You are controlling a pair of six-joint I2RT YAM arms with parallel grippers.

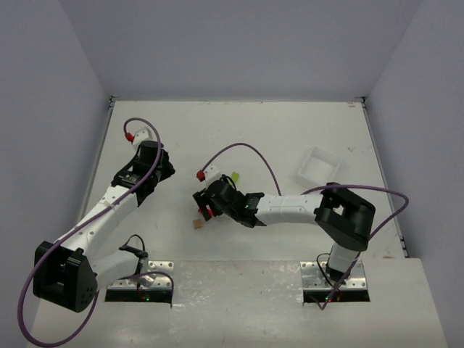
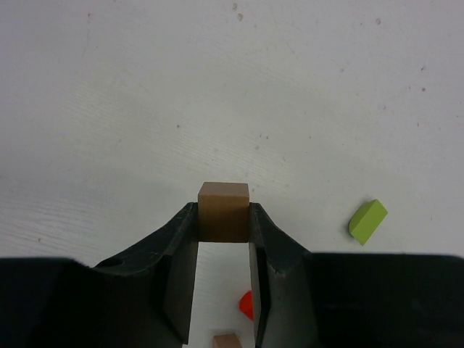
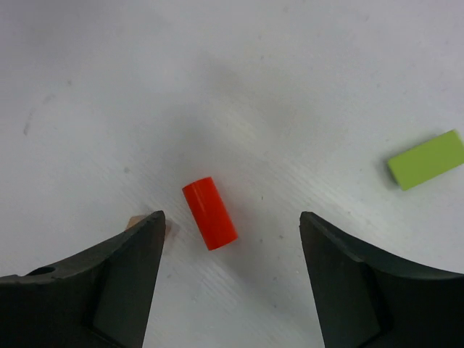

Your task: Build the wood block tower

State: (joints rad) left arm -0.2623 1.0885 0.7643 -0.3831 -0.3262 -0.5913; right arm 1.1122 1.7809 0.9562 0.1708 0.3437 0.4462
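The left gripper pinches a tan block toward the table's left edge. The right gripper has its fingers spread over mid-table, toward the near edge. The red cylinder lies between them, nearer the left finger and touching neither.

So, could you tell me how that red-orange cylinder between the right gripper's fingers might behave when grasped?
The red-orange cylinder lies on its side, so it will probably roll if nudged. Rigid and smooth-looking, it may slip from the right gripper.
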